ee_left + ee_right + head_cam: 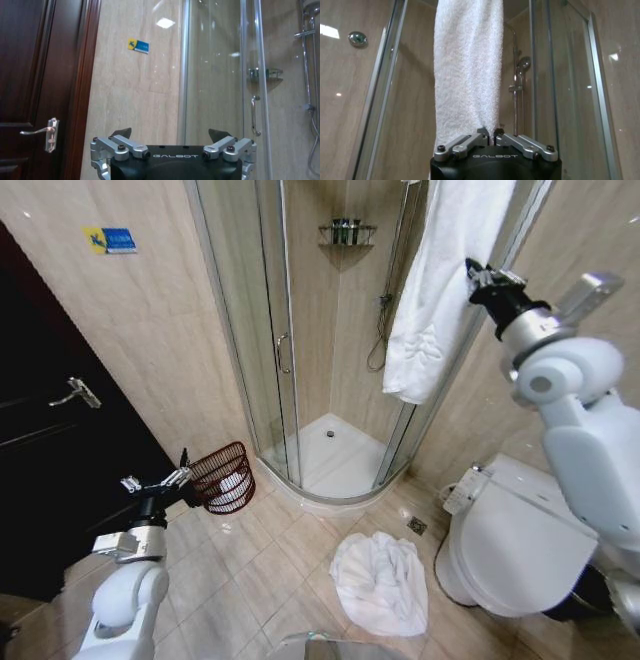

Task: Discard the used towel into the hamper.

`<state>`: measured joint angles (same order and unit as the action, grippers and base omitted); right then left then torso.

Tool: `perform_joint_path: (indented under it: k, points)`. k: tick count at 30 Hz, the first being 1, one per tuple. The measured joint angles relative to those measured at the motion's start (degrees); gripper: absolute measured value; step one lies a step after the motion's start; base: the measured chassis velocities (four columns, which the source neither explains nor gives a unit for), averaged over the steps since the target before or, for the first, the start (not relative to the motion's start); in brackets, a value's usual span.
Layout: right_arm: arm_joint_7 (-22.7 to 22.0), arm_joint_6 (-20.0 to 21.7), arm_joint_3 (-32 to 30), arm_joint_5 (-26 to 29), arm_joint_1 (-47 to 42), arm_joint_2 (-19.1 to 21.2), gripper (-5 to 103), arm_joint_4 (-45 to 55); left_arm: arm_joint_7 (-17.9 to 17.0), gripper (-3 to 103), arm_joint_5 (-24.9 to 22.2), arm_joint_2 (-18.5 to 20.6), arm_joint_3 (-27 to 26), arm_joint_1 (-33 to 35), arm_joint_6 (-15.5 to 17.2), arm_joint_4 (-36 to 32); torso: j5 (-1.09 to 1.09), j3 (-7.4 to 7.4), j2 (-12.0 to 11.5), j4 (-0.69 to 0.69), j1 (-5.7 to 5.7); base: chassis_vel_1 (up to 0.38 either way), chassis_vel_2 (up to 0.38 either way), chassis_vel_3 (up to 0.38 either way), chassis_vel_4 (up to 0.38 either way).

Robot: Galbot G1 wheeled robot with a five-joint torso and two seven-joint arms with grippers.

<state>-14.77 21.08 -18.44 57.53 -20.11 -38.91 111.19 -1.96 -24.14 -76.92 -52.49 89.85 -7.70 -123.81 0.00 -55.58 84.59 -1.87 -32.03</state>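
A white towel (435, 290) hangs from the top of the shower enclosure at the upper right. My right gripper (478, 275) is raised to its edge, and in the right wrist view this gripper (490, 132) is shut on the towel (467, 71), pinching its lower part. The hamper (222, 477), a dark reddish-brown ribbed basket with something white inside, stands on the floor by the shower's left corner. My left gripper (160, 480) hovers low just left of the hamper. In the left wrist view it (170, 133) stands open and holds nothing.
A second white towel (380, 580) lies crumpled on the tiled floor in front of the shower. A toilet (520, 550) stands at the right, a dark door (60, 430) at the left. The curved glass shower door (260, 330) is behind the hamper.
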Motion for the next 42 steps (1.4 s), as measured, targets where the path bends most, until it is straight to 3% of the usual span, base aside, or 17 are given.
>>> perform_joint_path:
  k: [11, 16, 22, 26, 35, 42]
  points:
    - [1.4, -0.8, -10.0, 1.2, -12.9, 3.1, 3, 4.1, -0.4, 100, 2.3, -0.6, 0.6, 1.0, -0.5, -0.8, 0.02, 0.00, 0.0, 0.00, 0.00, 0.000, 0.000, 0.000, 0.000]
    - [1.9, -1.3, -15.7, 2.6, -20.5, 6.1, 3, 6.8, -1.0, 100, 2.2, 0.8, 1.1, 1.8, -0.7, -1.2, 0.00, 0.01, 0.0, 0.01, 0.00, 0.000, 0.000, 0.000, 0.000]
    - [0.1, -2.1, -18.1, 3.3, -26.7, 7.1, 3, 9.2, -1.1, 100, 0.9, 2.8, 1.5, 1.7, 0.0, -1.8, 0.03, 0.00, 0.0, 0.02, 0.00, 0.000, 0.000, 0.000, 0.000]
    - [-2.4, -2.4, -18.2, 4.3, -28.7, 6.3, 3, 11.3, -1.3, 100, 0.2, 3.5, 2.0, 1.7, 0.3, -2.3, -0.02, 0.00, 0.0, 0.01, 0.00, 0.000, 0.000, 0.000, 0.000]
    - [-3.7, -2.5, -18.4, 3.3, -32.5, 3.5, 3, 13.5, -1.3, 100, -0.6, 4.3, 2.0, 1.5, 0.8, -2.8, -0.01, 0.00, 0.0, 0.00, 0.00, 0.000, 0.000, 0.000, 0.000]
    - [-2.3, -3.7, -19.5, -2.9, -40.2, -2.0, 3, 16.3, -1.3, 100, -0.7, 4.0, 1.9, 3.1, 0.7, -3.8, 0.01, 0.00, 0.0, 0.01, 0.00, 0.000, 0.000, 0.000, 0.000]
